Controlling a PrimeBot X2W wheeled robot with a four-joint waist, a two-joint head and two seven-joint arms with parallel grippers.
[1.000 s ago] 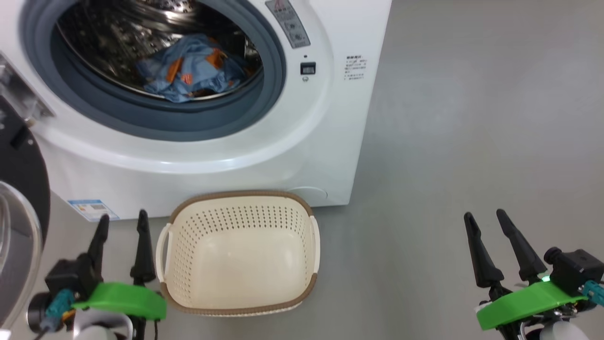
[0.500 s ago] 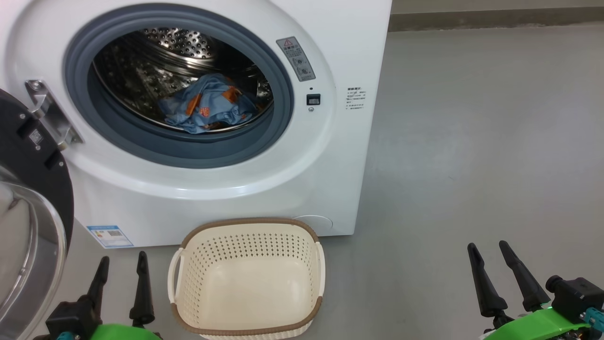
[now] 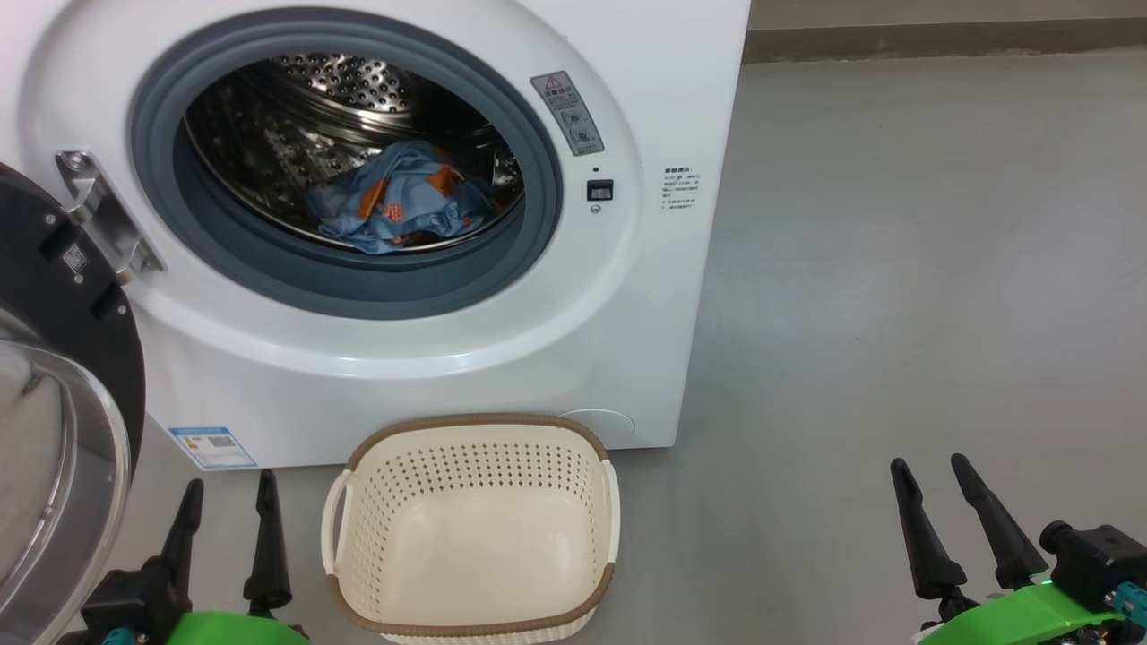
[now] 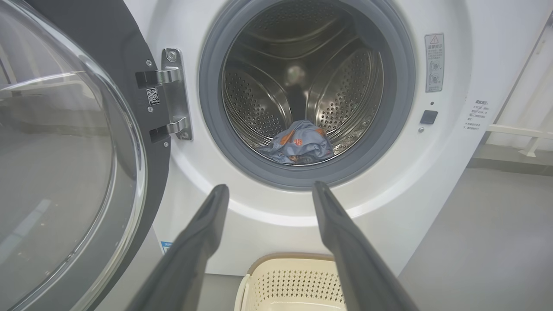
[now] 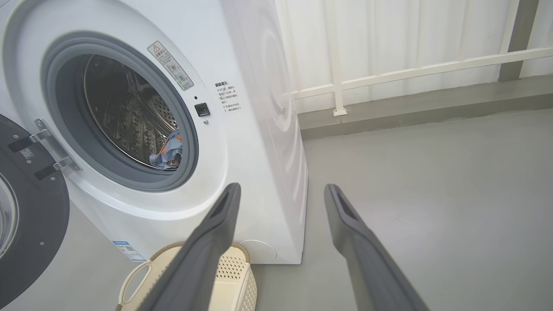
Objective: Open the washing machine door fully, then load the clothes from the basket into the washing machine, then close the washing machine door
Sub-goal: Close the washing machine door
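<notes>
Left end effector (image 3: 230, 479), right end effector (image 3: 927, 461) spread; one basket (image 3: 475, 421), one door (image 3: 54, 278).

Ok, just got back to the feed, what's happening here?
The big white front-loading washing machine has its round black-rimmed glass door swung open to the left. The small blue garments with orange-brown print lie in the perforated steel drum, and the cream perforated plastic basket on the grey floor in front is empty. The left gripper and right gripper sit low on either side of the basket, both open and holding nothing. Closing the door is what's left.
</notes>
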